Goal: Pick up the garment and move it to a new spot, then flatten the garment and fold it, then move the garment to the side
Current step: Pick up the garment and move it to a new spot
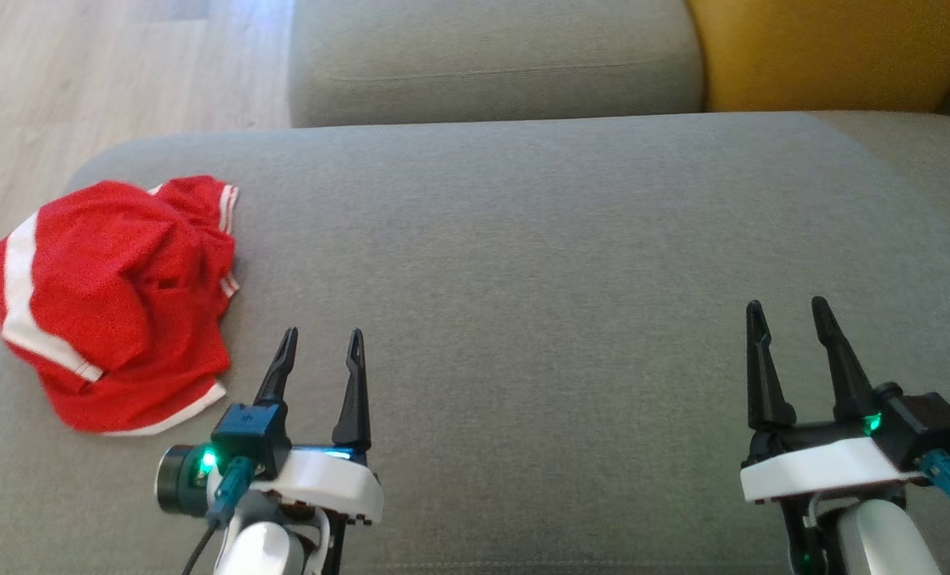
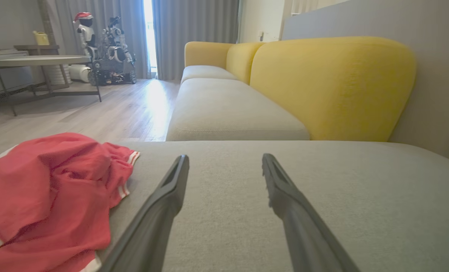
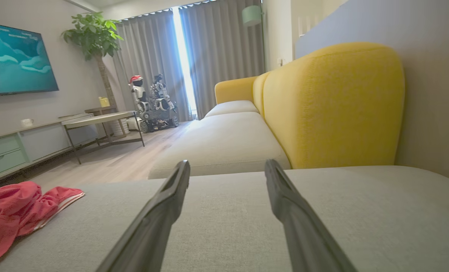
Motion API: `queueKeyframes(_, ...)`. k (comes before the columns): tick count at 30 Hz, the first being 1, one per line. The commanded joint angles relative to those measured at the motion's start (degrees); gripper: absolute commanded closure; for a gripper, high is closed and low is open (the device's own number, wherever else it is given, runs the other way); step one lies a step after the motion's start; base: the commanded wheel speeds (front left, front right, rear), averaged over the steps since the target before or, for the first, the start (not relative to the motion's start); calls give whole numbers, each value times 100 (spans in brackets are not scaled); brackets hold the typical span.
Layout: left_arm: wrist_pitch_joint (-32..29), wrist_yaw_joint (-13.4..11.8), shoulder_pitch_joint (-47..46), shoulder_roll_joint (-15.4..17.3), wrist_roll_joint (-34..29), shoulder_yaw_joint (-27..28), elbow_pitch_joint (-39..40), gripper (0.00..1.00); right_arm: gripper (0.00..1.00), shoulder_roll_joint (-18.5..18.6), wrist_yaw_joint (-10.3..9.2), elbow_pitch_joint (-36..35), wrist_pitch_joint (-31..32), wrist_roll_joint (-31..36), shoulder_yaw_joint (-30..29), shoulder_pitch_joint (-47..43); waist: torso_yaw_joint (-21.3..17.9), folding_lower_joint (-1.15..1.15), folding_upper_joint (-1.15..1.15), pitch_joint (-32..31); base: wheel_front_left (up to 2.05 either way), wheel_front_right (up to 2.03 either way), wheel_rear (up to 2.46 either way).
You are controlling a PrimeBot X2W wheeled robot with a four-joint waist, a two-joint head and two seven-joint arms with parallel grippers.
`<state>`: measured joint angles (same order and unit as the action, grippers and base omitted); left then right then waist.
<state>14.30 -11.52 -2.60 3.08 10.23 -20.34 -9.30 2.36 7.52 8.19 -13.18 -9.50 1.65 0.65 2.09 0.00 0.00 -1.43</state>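
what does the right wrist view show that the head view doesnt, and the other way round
The right wrist view adds the room: a wall screen, a potted plant, grey curtains, a low table and another robot in a red hat. The head view adds the open left gripper and the red garment in full, crumpled at the cushion's left edge. Both share the garment, the grey sofa cushion, the yellow backrest, the wood floor and the open right gripper, holding nothing.
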Motion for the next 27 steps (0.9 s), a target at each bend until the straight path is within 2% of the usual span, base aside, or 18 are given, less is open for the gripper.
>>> queueKeyframes(1,70,10,-311,-20,-29,172,174,0,0,52,-3,-194,-63,37,171,234,121,0,0,26,0,0,0)
queueKeyframes(5,70,15,-313,-20,-58,222,186,0,0,52,-3,-201,-61,0,223,191,448,0,0,62,0,0,0)
queueKeyframes(6,70,19,-315,-20,-58,227,202,0,0,52,-3,-206,-50,-4,277,164,660,0,0,81,0,0,0)
queueKeyframes(20,70,51,-237,-20,-169,491,326,0,0,52,-3,-272,-19,-1,579,101,2242,0,0,129,0,0,0)
queueKeyframes(27,70,59,-131,-20,-174,622,369,0,0,52,-3,-256,-31,-81,669,80,2698,0,0,78,0,0,0)
